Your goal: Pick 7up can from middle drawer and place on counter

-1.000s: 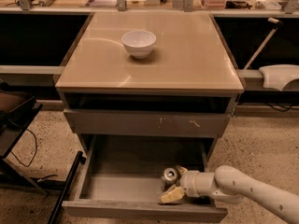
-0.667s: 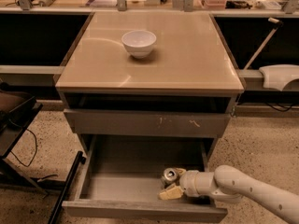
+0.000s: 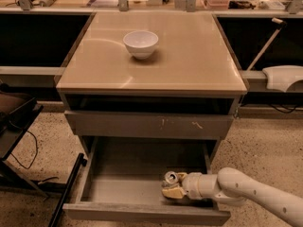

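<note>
The middle drawer (image 3: 118,193) stands pulled open at the near, low end of the grey cabinet. The 7up can (image 3: 170,177) stands upright on the drawer's floor, near its front right corner, with its shiny top showing. The tool (image 3: 171,187) reaches in from the right on a white arm (image 3: 246,193) and sits right against the can; whether it grips the can cannot be told. Above, a scratched drawer front (image 3: 142,125) is shut. A white bowl (image 3: 140,43) rests on the tan tabletop (image 3: 189,56), toward its far left.
</note>
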